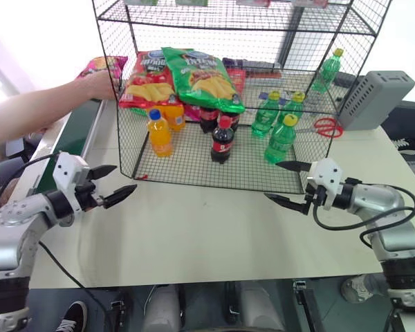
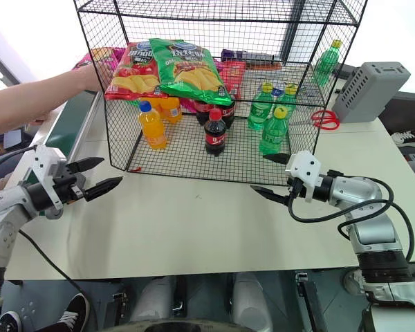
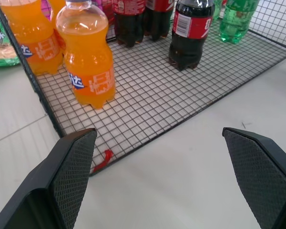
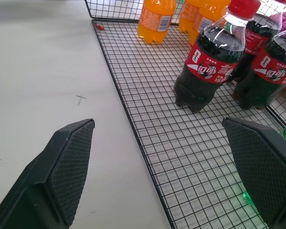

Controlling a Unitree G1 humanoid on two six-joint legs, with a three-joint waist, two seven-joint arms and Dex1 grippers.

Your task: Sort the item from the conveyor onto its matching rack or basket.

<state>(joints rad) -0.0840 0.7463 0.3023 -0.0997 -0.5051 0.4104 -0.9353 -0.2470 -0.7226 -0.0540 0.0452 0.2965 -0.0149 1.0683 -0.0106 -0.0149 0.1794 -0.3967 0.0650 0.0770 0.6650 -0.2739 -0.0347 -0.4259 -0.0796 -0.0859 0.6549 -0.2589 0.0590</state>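
The item, a magenta-pink crisp bag (image 1: 105,66), is at the far left beside the rack, with a person's hand (image 1: 97,84) on it. Below it runs the conveyor (image 1: 72,142), its dark green belt along the table's left edge. The rack (image 1: 187,169) is a black wire-mesh shelf unit at the middle of the table. My left gripper (image 1: 126,177) hovers open over the table in front of the rack's left corner, nothing between its fingers (image 3: 74,167). My right gripper (image 1: 271,180) hangs open and empty at the rack's front right corner.
On the rack's middle tier lie a red bag (image 1: 146,79) and a green bag (image 1: 202,77). Orange bottles (image 1: 159,133), cola bottles (image 1: 222,140) and green bottles (image 1: 281,138) stand on the bottom tier. Red scissors (image 1: 325,126) and a grey box (image 1: 375,99) sit at the right.
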